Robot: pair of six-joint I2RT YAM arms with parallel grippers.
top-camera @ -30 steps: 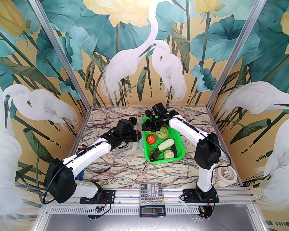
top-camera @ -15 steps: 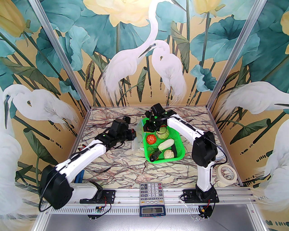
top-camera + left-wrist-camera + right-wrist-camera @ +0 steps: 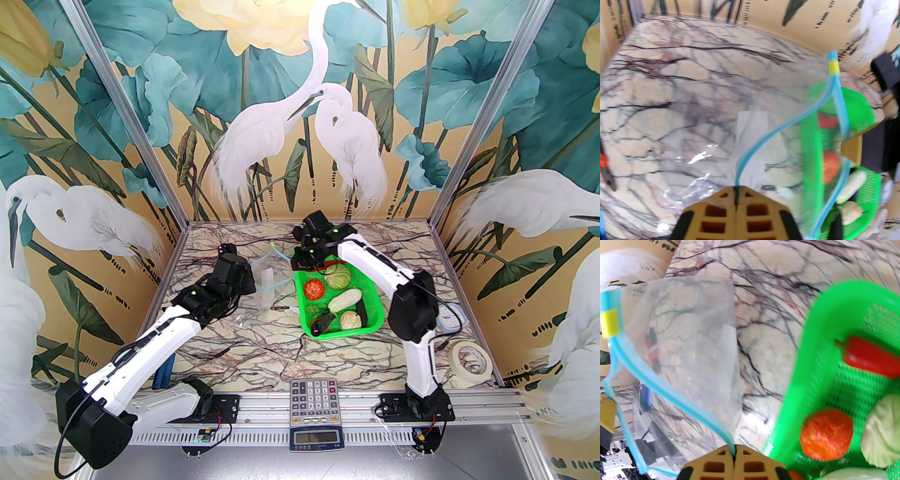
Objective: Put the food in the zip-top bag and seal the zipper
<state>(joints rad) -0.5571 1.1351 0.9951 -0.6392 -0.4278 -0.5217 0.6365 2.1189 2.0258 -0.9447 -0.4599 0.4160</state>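
Observation:
The clear zip-top bag (image 3: 268,287) hangs spread between my two grippers, left of the green basket (image 3: 370,300). My left gripper (image 3: 254,277) is shut on one lip of the light-blue zipper (image 3: 778,131), pinched at my fingertips (image 3: 736,187). My right gripper (image 3: 296,263) is shut on the other lip of the zipper (image 3: 670,392), at the basket's far left corner. The bag (image 3: 693,345) holds nothing. The food lies in the basket: red chili (image 3: 869,357), tomato (image 3: 315,289), green cabbage (image 3: 338,276), napa cabbage (image 3: 344,300), eggplant (image 3: 323,323) and pale bulb (image 3: 350,321).
A calculator (image 3: 314,396) sits at the near edge between the arm bases. A tape roll (image 3: 470,363) and a small white box (image 3: 450,321) lie right of the right arm. Walls enclose the marble table (image 3: 262,342) on three sides.
My right gripper has closed on the bag's lip. My left arm has drawn back to the left with its lip, pulling the bag's mouth apart.

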